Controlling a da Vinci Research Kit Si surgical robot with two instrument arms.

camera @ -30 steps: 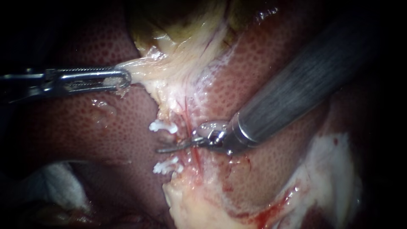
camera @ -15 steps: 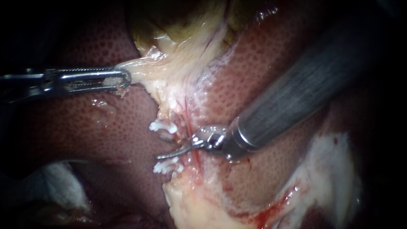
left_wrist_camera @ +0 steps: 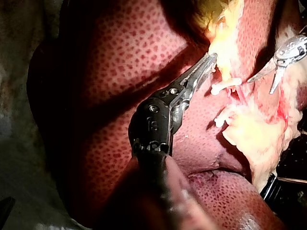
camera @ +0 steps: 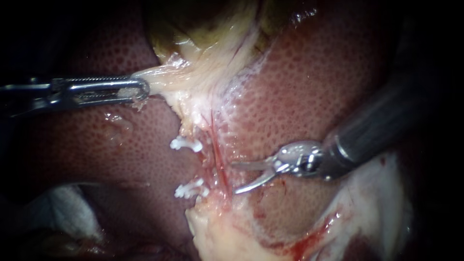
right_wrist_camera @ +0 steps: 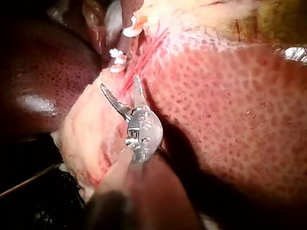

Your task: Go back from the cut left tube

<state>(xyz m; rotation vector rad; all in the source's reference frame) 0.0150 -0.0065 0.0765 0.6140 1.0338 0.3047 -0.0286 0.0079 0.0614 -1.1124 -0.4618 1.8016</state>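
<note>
Cut left tube [camera: 189, 153] between two white clips [camera: 186, 143] on liver [camera: 299, 87], near right instrument's [camera: 234, 178] open, empty jaws: best drawn straight back along shaft, clear of clips, left instrument [camera: 141, 90] clamped on pale tissue [camera: 164, 79].

The slim silver left instrument [camera: 142, 90] was bright bare metal, polished, with a fine ridged edge along its slotted jaws. The right instrument [camera: 235, 178], with its curved blades, was the same shiny metal at the tip, while its thick dark grey shaft [camera: 372, 128] had a duller, brushed finish. The dark red liver [camera: 309, 92] looked wet and glossy, its surface finely stippled. The pale yellowish-white tissue [camera: 203, 82] was moist, stringy and rough. The small white upper clip [camera: 186, 143] and lower clip [camera: 191, 189] looked like smooth matt plastic.
</note>
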